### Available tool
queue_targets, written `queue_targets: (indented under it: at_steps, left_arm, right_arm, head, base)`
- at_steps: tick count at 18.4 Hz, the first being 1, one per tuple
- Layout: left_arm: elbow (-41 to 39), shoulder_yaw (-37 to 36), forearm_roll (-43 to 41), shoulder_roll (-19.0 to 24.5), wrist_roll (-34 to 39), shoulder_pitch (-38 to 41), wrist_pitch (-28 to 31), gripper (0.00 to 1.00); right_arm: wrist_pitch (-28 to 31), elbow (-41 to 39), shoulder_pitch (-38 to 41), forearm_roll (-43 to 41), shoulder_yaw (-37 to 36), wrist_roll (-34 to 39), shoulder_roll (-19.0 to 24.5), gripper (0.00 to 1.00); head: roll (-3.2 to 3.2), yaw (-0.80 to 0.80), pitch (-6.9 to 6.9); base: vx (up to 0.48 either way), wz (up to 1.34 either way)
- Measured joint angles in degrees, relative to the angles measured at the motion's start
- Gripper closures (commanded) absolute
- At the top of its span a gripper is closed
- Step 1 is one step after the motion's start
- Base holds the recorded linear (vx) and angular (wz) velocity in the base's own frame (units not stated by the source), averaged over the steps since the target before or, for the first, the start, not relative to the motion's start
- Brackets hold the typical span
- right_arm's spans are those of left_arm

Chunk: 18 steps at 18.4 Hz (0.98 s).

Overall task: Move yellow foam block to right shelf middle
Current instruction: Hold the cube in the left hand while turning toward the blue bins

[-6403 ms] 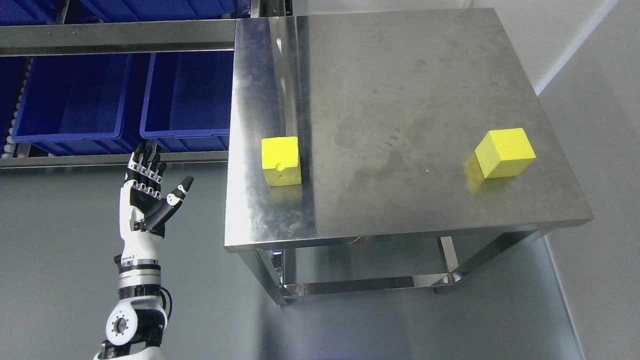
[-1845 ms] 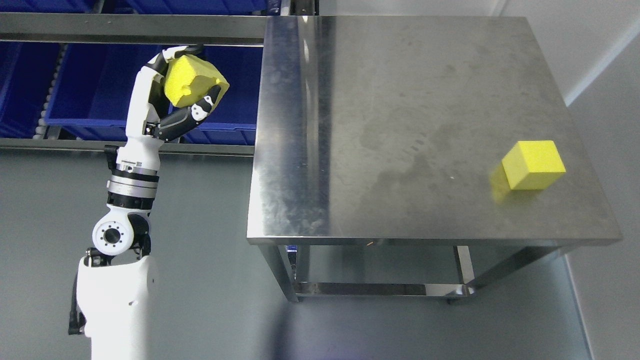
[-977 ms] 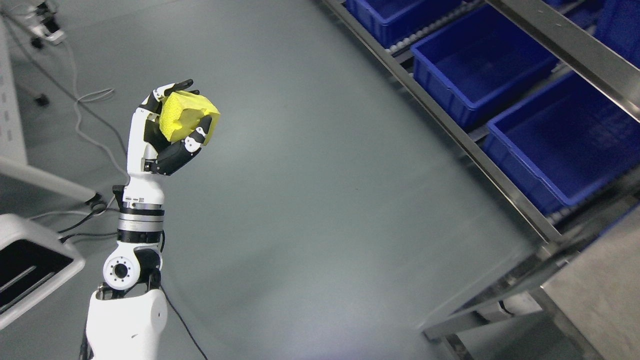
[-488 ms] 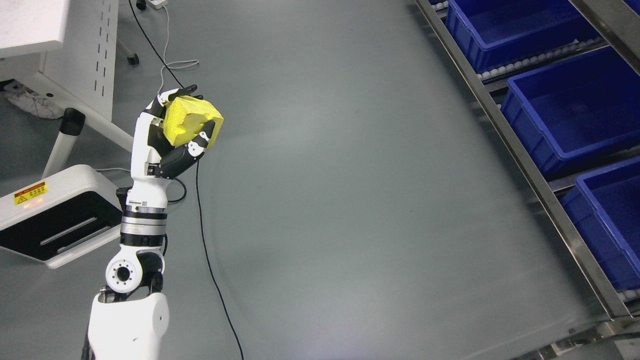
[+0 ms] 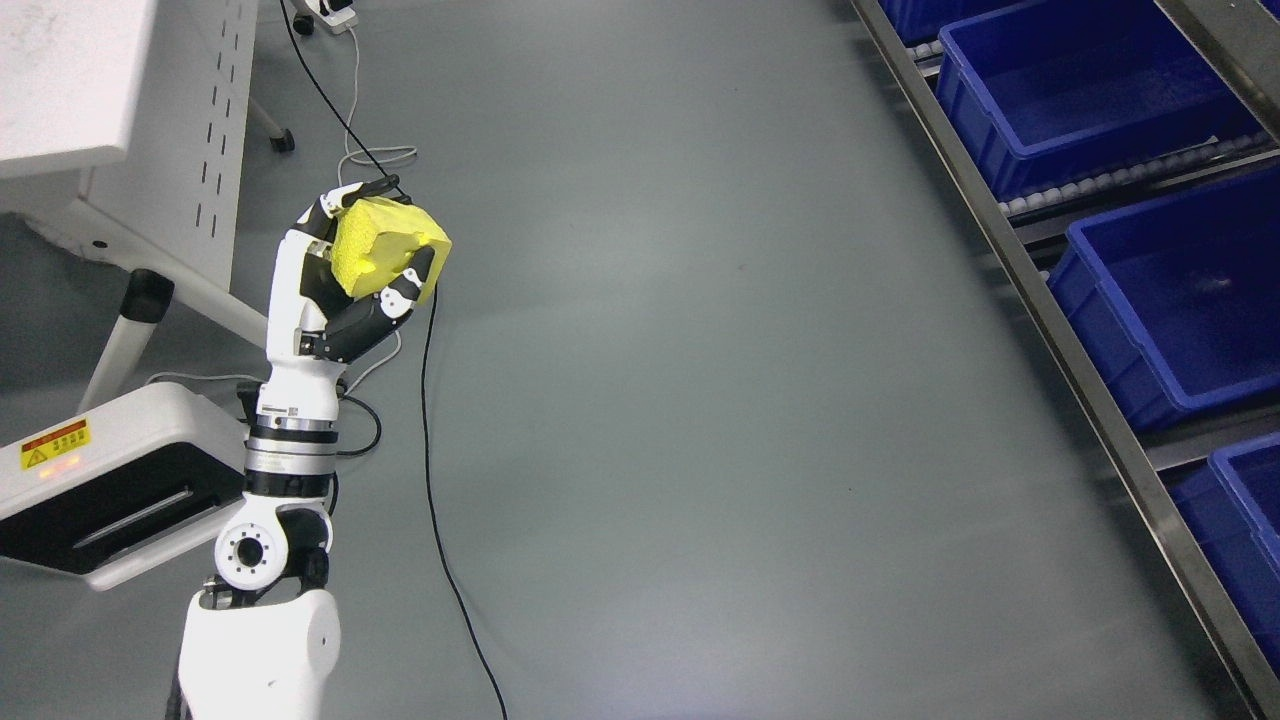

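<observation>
The only writing I can find is a small yellow warning label on the white-and-black machine housing at my lower left; its print is too small to read, and a band of fine print on my wrist is just as illegible.

Around me is bare grey floor. A black cable runs down across it from a power strip at the top edge, passing behind my hand and on to the bottom edge, and a paler cable loops on the floor near it. At the upper left stands a white worktop with a perforated side panel and a slanted leg ending in a black foot. Along the right edge a steel shelf rail runs diagonally, with blue bins sitting on roller tracks behind it; they look empty. Open floor lies between my arm and that shelf.

My left hand is raised upright at the left of the view, well apart from the shelf. Its fingers are curled and pinching the yellow foam block: the thumb presses the block's lower right face from the front, the other fingers wrap over its top and far side, and the palm backs it on the left. The block sits tilted in the grip, held in the air above the floor.
</observation>
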Motion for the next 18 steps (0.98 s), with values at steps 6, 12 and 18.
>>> queue_targets:
  at_steps: [6,12,18]
  left_arm:
    - [-0.3,-0.1,0.0,0.0,0.0,0.4,0.0,1.00]
    - [-0.5,-0.1,0.0,0.0,0.0,0.9,0.0,1.00]
    - [-0.6,-0.1,0.0,0.0,0.0,1.3,0.0,1.00]
  right_arm:
    - [0.0,0.0,0.0,0.0,0.0,0.0,0.0,0.00]
    - [0.0,0.0,0.0,0.0,0.0,0.0,0.0,0.00]
    - [0.0,0.0,0.0,0.0,0.0,0.0,0.0,0.00]
  head:
    - [0.00,0.00,0.00]
    - [0.00,0.00,0.00]
    - [0.00,0.00,0.01]
  base:
    - [0.430,-0.17]
    - [0.587,-0.19]
    - [0.593,-0.18]
